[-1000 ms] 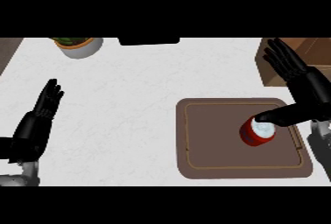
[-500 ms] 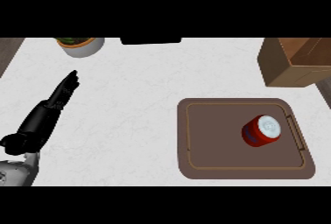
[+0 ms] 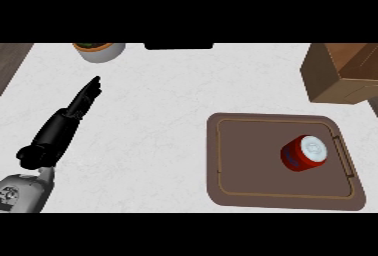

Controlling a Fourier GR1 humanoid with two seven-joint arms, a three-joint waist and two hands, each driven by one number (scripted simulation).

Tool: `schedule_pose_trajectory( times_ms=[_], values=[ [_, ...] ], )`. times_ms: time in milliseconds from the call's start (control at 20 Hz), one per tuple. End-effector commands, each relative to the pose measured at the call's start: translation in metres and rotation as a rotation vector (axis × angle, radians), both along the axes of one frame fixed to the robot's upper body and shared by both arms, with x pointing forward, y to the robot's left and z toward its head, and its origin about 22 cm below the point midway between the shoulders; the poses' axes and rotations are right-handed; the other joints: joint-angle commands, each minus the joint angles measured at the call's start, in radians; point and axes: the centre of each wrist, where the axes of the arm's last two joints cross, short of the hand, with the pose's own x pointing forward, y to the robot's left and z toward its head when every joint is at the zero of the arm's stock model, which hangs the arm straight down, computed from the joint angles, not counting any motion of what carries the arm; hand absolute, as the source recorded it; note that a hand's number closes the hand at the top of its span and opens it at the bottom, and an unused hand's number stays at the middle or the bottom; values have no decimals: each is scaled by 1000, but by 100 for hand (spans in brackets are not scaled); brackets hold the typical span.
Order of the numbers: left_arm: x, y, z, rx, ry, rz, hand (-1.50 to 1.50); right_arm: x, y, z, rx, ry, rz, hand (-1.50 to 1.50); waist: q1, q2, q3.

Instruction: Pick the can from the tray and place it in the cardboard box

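A red can with a white lid stands upright on the right part of the brown tray, untouched. The cardboard box sits at the far right edge, beyond the tray, partly cut off by the view's edge. My left hand lies at the left over the white counter, fingers straight and pointing away, far from the tray. My right hand is out of sight.
A pale pot with a green plant stands at the far left of the counter. A dark object lies at the far edge in the middle. White counter stretches between my left hand and the tray.
A second ago my right hand was at the can on the tray; it has left the view. The can stays on the tray. My left hand turned edge-on and shifted slightly.
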Motion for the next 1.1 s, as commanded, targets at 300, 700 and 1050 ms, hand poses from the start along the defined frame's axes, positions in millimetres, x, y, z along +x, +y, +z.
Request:
schedule_pose_trajectory(
  times_ms=[300,700,1050],
  values=[
    [6,-10,4,9,-8,-30,0,-24,86,6,-401,171,16,-150,22,1,-1],
    [5,-15,-2,-5,-18,-28,0,-35,125,3,-491,287,-53,-150,23,1,0],
    [21,3,-3,-11,-9,-41,0,-11,157,-25,-484,341,-82,-150,31,5,0]
  ],
)
